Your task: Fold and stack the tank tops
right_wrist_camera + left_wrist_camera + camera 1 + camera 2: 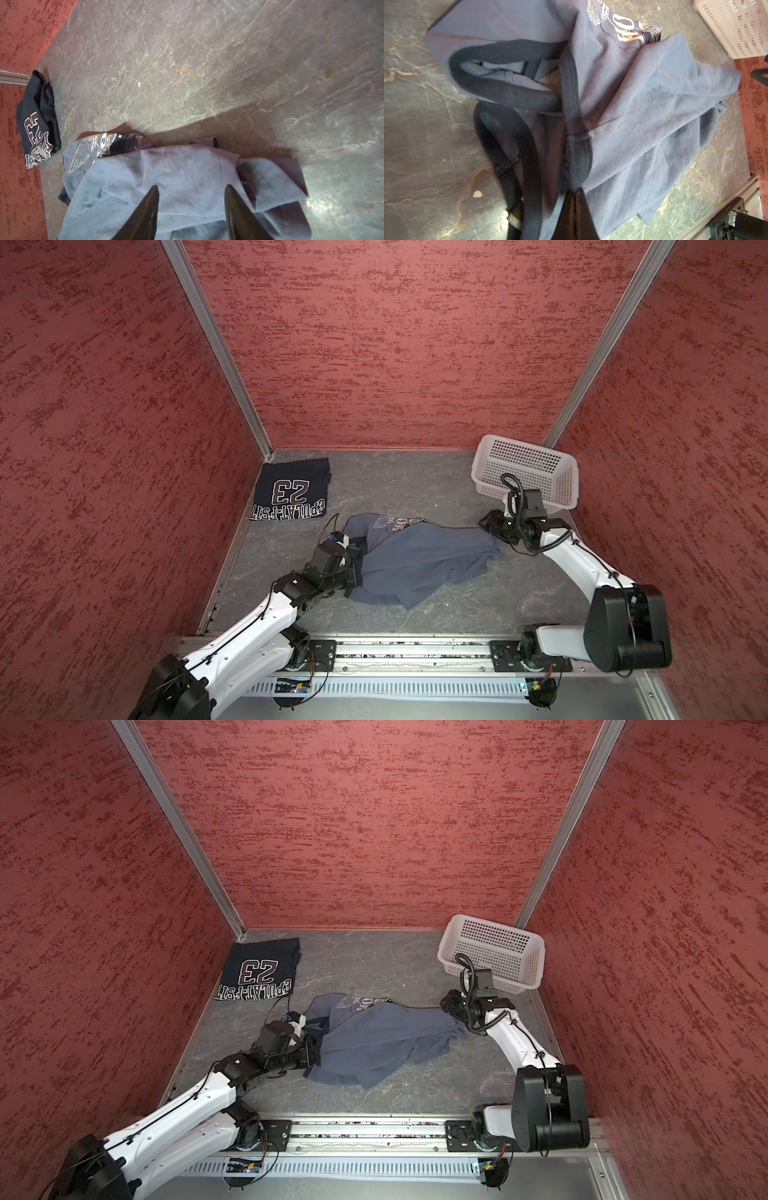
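Worktop [415, 472] and both arms. Navy tank top [291, 493] lies folded in the far left corner, its "23" print upside down in both top views. Slate-blue tank top [419, 560] lies crumpled mid-worktop, long axis running left to right between the arms, printed part toward the back wall. Left gripper [576, 193]: jaws together, clamped on its dark-trimmed edge. Right gripper [191, 187]: jaws apart over its opposite end. White basket [523, 464]: far right corner.

My left gripper [355, 572] meets the crumpled blue-grey tank top [415, 564] at its left edge, my right gripper [489, 527] at its right end.
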You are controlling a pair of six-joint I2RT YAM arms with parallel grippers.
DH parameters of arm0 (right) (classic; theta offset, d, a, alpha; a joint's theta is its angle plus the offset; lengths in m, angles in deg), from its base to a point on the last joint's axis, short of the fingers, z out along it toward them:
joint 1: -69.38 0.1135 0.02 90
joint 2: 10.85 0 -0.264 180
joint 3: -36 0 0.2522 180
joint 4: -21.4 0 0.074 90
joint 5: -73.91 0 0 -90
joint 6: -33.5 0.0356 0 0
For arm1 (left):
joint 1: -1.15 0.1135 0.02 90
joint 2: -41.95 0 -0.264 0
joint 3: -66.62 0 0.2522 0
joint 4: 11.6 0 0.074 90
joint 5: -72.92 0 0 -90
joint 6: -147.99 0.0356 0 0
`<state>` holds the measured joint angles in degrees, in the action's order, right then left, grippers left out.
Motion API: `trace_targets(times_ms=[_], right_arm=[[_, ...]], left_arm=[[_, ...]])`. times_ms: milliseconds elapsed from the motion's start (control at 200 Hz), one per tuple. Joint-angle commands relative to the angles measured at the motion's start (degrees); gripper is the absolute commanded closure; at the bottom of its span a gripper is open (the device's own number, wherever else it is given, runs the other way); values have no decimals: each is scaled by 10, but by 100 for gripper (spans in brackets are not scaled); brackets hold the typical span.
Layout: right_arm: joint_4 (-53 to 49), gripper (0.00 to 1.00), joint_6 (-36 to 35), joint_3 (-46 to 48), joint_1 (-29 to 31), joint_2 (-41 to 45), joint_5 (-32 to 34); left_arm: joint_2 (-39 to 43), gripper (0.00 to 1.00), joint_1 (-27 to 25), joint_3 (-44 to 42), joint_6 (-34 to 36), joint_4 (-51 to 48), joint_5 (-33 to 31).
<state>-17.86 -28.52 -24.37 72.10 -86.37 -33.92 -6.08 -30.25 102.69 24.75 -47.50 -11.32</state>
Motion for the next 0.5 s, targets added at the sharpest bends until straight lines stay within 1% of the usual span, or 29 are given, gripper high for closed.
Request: trace_targets(times_ms=[0,60,135,316,386,496], right_arm=[[3,48,-11,28,-3,21,28],[5,48,-10,44,-3,25,49],[16,48,-8,58,-3,20,61],[69,51,-10,74,-3,-2,18],[80,54,-11,72,-2,-12,10],[81,66,-13,62,-2,-18,12]], left_arm=[[-2,100,14,0,-5,18,1],[-5,100,18,0,-5,21,3],[-8,100,20,0,-4,23,3],[-12,100,21,0,-4,26,6],[-13,100,22,0,-5,25,5],[-13,100,22,-1,-5,26,6]])
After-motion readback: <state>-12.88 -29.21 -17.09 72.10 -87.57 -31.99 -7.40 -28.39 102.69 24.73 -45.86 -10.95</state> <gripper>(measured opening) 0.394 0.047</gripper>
